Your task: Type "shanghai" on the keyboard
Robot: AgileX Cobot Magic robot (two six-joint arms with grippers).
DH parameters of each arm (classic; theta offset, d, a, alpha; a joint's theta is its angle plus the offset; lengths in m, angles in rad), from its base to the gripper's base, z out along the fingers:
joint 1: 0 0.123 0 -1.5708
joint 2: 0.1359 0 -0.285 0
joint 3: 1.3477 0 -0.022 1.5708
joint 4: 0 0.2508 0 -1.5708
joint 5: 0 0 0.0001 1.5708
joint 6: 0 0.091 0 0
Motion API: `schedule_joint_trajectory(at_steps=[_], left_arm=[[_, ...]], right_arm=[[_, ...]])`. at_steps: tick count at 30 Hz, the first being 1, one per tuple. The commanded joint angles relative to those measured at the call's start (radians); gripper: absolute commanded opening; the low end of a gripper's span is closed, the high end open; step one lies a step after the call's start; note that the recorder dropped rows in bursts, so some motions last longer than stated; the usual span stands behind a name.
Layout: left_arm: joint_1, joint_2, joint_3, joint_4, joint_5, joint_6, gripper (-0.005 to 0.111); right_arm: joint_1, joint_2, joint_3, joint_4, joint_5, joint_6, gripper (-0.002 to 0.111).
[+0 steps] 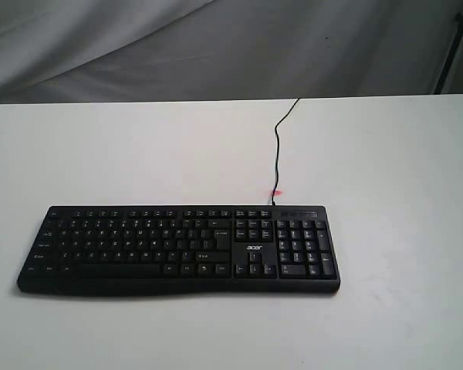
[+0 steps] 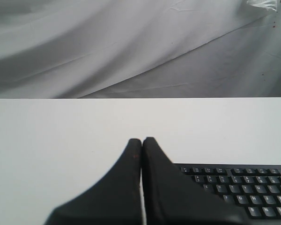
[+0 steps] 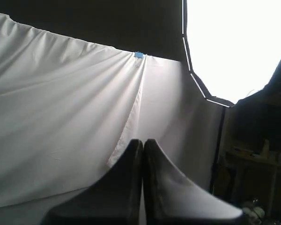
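Scene: A black keyboard (image 1: pixel 177 248) lies flat on my white table (image 1: pixel 216 146), its long side running across the exterior view. Its thin cable (image 1: pixel 278 146) trails toward the far edge. Neither of my arms shows in that view.
Left tool: My left gripper (image 2: pixel 141 140) has its fingers pressed together with no gap and carries nothing. It hangs near one end of the keyboard, with key rows showing just past one finger.
Right tool: My right gripper (image 3: pixel 143 141) is likewise closed tip to tip and empty. It is aimed at the grey backdrop cloth (image 3: pixel 61 117), so its camera sees no keys at all.
Progress: No key is touched, and I judge the typing not yet begun.
Risk, wrong letter: The keys sit tightly packed, so a slightly off-centre tip could catch two caps at once.
Risk, blind descent: My right arm would come down guided only by the exterior view, where the legends are too small to read.
Risk, sliding: The keyboard rests loose on the table, so a slanted push could shift it and spoil every later aim.
Risk, repeats: Lingering on a key could double a letter.
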Motion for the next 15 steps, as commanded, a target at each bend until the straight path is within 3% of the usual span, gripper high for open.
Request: schedule_joint_trajectory(at_steps=[1,8,15], left_arm=[[-0.004,0.003,0.001,-0.004,-0.003,-0.001,0.001],[-0.004,0.003,0.001,-0.004,-0.003,-0.001,0.001],[-0.004,0.003,0.001,-0.004,-0.003,-0.001,0.001]], right_arm=[[-0.007,-0.009,0.031,0.014,-0.014,0.035,0.000],[-0.007,-0.009,0.168,0.053,-0.097,0.106,0.000],[-0.007,-0.009,0.415,0.097,-0.299,0.106,0.000]])
